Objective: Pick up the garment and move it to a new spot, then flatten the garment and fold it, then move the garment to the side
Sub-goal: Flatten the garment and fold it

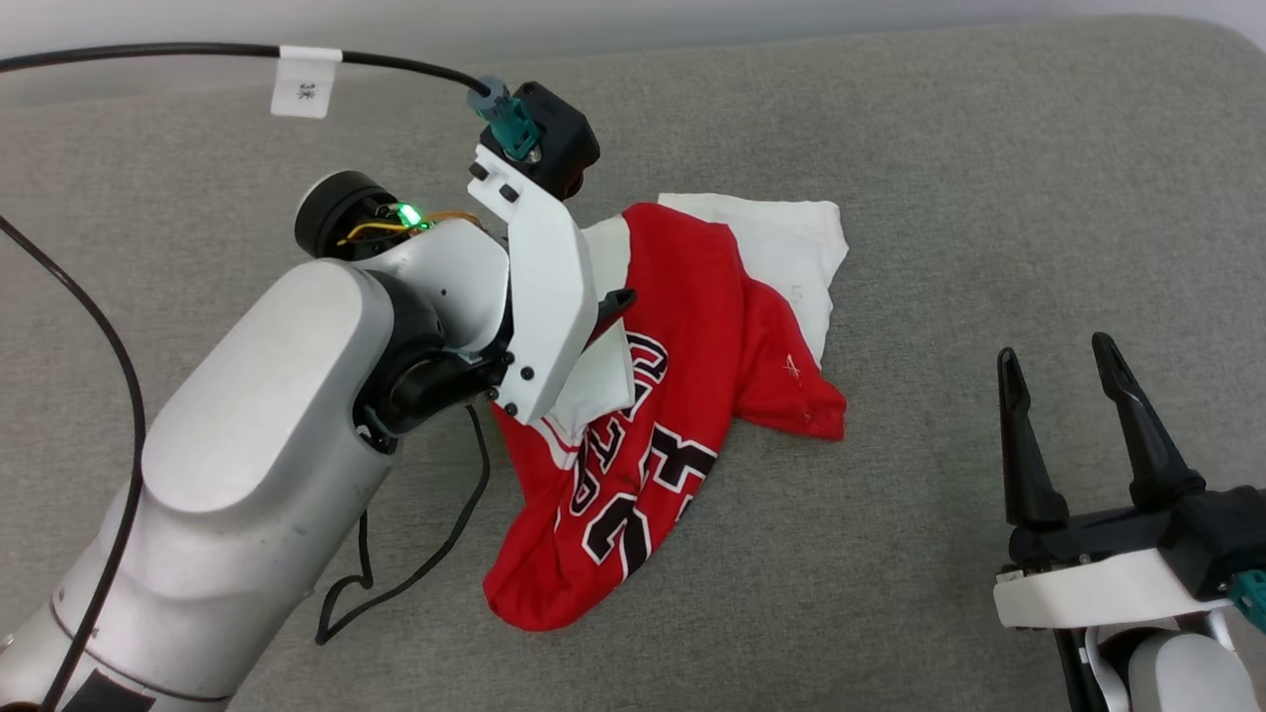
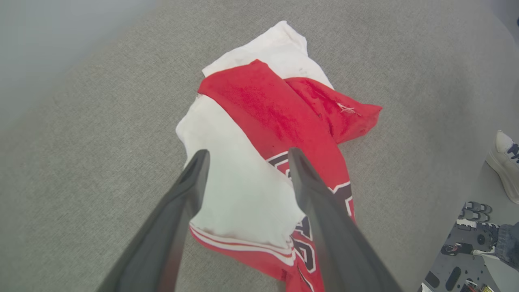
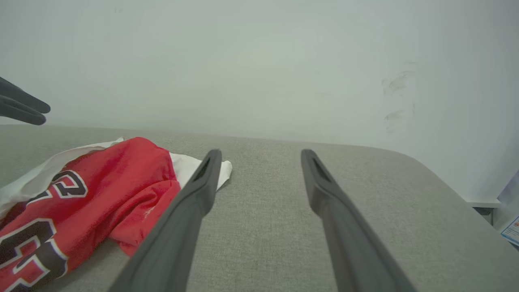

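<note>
Pick-up step: my left fingers (image 2: 182,202) spread, hovering over Bulls jersey (image 1: 692,297); right fingers (image 1: 1024,445) spread, idle. Next: descend, pinch sleeve (image 2: 235,190).

The left arm (image 1: 267,415) is gleaming silver-grey, a green light (image 1: 406,213) is glowing at its wrist, and the right gripper (image 1: 1055,348) is showing long black fingers (image 1: 1024,455).

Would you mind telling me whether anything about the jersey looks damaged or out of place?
The garment lies crumpled, a white sleeve folded over its lettering. A small tangle of pale threads on a red fold near its right edge may be fraying; too small to be sure.
</note>
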Controlling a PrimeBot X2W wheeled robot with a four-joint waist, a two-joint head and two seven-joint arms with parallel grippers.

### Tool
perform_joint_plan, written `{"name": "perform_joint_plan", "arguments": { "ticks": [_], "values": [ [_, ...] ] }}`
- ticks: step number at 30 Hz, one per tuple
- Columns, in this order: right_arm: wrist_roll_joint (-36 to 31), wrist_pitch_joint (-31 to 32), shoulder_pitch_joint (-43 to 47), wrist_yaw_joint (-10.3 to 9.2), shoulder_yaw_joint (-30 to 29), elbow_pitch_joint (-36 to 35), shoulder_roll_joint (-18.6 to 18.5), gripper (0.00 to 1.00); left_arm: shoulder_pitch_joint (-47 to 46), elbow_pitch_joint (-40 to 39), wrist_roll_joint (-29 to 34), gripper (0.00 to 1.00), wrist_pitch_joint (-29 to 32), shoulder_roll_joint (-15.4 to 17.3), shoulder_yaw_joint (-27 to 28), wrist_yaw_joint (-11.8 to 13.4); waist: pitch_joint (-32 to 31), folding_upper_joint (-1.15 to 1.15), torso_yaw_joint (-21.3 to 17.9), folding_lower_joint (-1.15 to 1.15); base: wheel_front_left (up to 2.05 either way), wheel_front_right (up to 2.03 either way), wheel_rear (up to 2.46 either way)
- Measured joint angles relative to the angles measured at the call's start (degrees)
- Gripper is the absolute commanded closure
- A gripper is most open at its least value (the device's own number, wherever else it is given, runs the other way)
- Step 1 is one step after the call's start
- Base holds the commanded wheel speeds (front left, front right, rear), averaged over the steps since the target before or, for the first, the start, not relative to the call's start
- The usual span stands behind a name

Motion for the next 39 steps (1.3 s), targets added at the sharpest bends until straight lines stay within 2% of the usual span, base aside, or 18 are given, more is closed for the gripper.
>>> {"name": "perform_joint_plan", "arguments": {
  "ticks": [13,14,15,26,33,39],
  "values": [
    [1.08,0.00,-1.10,0.00,0.67,0.21,-0.01,0.00,-2.98,8.93,-0.31,0.00,-2.22,1.60,-6.43,0.00,3.54,0.00,-3.53,0.00,0.00,0.00,0.00],
    [1.08,0.00,-1.10,0.00,0.66,0.31,-0.01,0.00,-2.98,9.10,-0.55,0.82,-2.52,1.79,-6.99,0.00,3.51,0.00,-3.47,0.00,0.00,0.00,0.00],
    [1.07,0.00,-1.10,0.00,0.56,0.43,-0.01,0.00,-2.98,9.16,-1.15,1.00,-2.96,1.79,-7.34,0.00,3.44,0.00,-3.35,0.00,0.00,0.00,0.00],
    [-0.60,0.00,-0.52,0.00,-0.20,1.88,-0.01,0.00,-3.59,9.58,-4.63,1.00,-12.34,1.96,-7.22,-0.01,-0.05,0.00,0.28,-0.01,0.00,0.00,0.00],
    [-1.85,0.00,0.89,0.00,-0.29,2.37,0.00,0.00,0.96,8.58,-8.57,1.00,-25.88,2.58,-2.21,-0.01,-3.47,0.00,4.73,-0.01,0.00,0.00,0.00],
    [-2.07,0.00,1.87,0.00,-0.92,2.78,0.00,0.00,11.62,10.05,-12.67,1.00,-36.97,4.27,3.08,0.12,-5.29,0.00,7.43,-0.01,0.00,0.00,0.00]
  ]
}}
